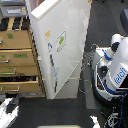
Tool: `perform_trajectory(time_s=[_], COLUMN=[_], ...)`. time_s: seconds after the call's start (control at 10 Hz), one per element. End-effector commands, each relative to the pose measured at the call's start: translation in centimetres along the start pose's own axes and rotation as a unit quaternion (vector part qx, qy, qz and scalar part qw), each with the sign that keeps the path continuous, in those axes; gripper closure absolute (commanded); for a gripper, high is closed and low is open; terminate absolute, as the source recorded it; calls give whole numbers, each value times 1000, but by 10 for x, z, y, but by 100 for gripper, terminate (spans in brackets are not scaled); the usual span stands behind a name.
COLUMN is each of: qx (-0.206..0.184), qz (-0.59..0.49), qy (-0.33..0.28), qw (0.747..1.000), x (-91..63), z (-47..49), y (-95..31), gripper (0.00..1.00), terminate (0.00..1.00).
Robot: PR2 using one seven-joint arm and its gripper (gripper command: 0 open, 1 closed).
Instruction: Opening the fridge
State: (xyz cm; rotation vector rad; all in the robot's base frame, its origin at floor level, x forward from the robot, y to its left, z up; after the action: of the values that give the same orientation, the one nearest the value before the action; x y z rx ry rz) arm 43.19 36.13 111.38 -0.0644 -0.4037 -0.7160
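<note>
Fridge (60, 45) door is still closed, so the opening step looks yet to come; next move likely calls for reaching to the door; the pincer itself visible at the exterior view's lower left, its opening and any hold cannot be told; the fridge is to the right of it in the view; robot body (114, 67) sits toward the exterior view's lower left, in front of the fridge.

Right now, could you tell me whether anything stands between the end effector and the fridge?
Nothing visible does: a white gripper shows at the lower left of this view. The robot stands at the exterior view's lower left, in front of the fridge, with only floor visible between them.
</note>
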Motion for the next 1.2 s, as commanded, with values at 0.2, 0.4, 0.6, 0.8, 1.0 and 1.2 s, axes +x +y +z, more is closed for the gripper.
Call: perform_trajectory(time_s=[0.2, 0.4, 0.6, 0.8, 1.0, 1.2], qx=[16, 41, -40, -63, -84, -100], qz=[0, -36, -42, -76, -126, -214], qy=[235, 266, 223, 169, 101, 12], qw=[972, 962, 973, 981, 983, 971], x=[217, 286, 407, 471, 506, 508], z=[-389, -444, -371, -257, -93, 63], y=[81, 15, -93, -185, -307, -398], gripper=[0, 0, 0, 0, 0, 0], terminate=[0, 0, 0, 0, 0, 0])
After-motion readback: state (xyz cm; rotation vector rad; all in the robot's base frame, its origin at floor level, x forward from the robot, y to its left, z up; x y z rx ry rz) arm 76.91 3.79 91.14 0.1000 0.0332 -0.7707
